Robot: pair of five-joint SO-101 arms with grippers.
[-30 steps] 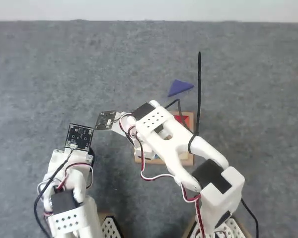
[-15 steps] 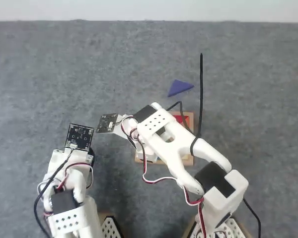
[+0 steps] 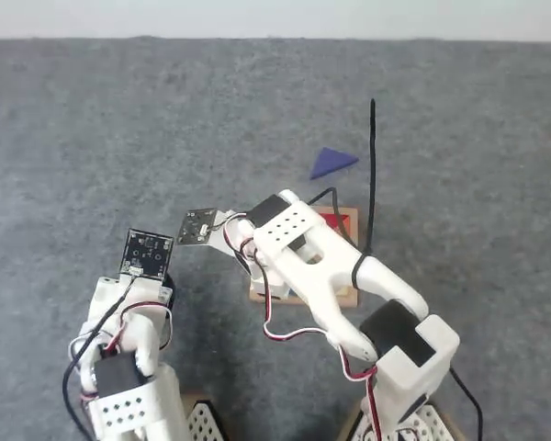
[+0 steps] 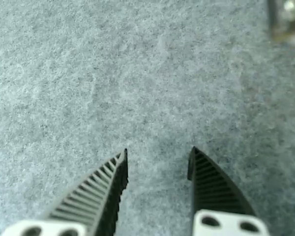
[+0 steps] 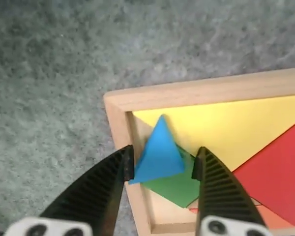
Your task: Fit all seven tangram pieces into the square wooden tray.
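left arm (image 3: 127, 367): was seen folded back at the near left of the grey carpet (image 3: 119, 119), well apart from the wooden tray.
left gripper (image 4: 159, 151): was held released above bare carpet, its jaws spread and nothing caught between them.
right arm (image 3: 321, 266): was stretched forward from the near right, and most of the tray was covered by it in the high view.
wooden tray (image 5: 187, 93): was laid flat on the carpet to the right of the left arm. Part of its near rim was shown beneath the right arm in the high view (image 3: 344, 298).
right gripper (image 5: 164, 150): was set around the light blue triangle at one corner of the tray. The piece was not clamped.
light blue triangle (image 5: 160, 152): was seen tilted, with one corner over the tray's rim and the rest lapped over the green piece.
green piece (image 5: 174, 189): was laid in the tray, partly hidden under the light blue triangle.
yellow triangle (image 5: 226, 128): was laid flat along the tray's inner wall.
red piece (image 5: 275, 167): was set edge to edge against the yellow triangle.
dark blue triangle (image 3: 333, 163): was left on the carpet beyond the tray, apart from it.
black cable (image 3: 371, 165): was fixed to the right arm and stuck up in the air, seen just right of the dark blue triangle.
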